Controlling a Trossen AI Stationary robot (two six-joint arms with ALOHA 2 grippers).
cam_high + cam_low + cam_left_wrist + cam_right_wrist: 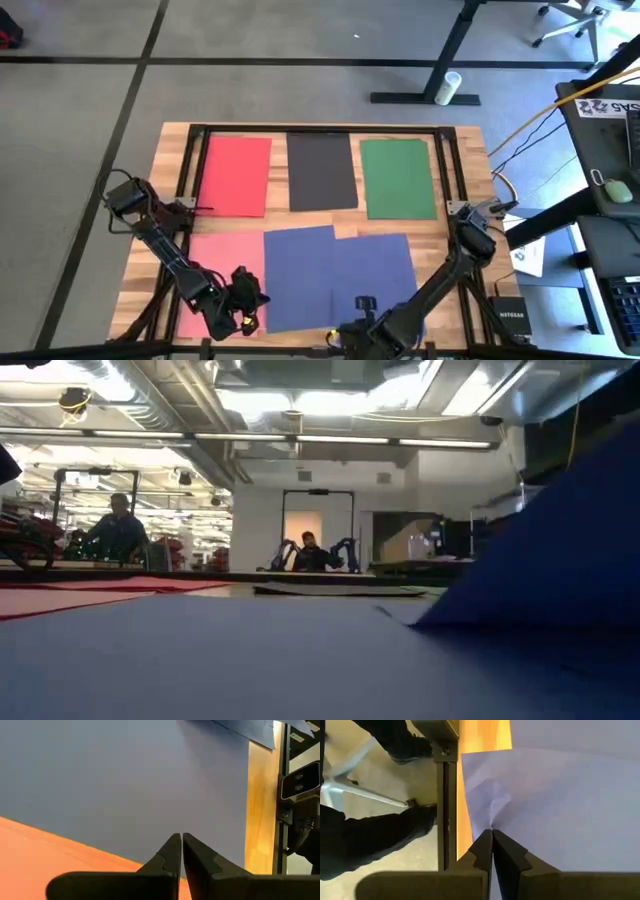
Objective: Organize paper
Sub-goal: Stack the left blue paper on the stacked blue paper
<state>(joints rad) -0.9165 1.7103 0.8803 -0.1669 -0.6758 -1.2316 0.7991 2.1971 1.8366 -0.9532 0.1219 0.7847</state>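
Paper: red sheet point(235, 175), black sheet point(321, 171) and green sheet point(398, 178) lie flat in a row along the far side of the worktop point(470, 180); a pink sheet point(222, 262) and two overlapping blue sheets point(340, 275) lie on the near side
Left gripper point(181, 840): low at the near edge, over the seam where pink meets blue; fingers pressed together, nothing visibly between them
Right gripper point(492, 836): at the near edge, fingers closed on the blue sheet's margin, which puckers at the tips; in the low view that sheet rises off the surface
Handling: the sheets look very light, limp and smooth; likely to slide, sag or crease under a hard pinch; best taken at a free edge or corner, preferably one overhanging the worktop
Edges: a dark frame rail point(447, 160) borders the worktop; the overlapped blue pair may drag together
Open room: bare wood between the rows and beside the green sheet; little else free
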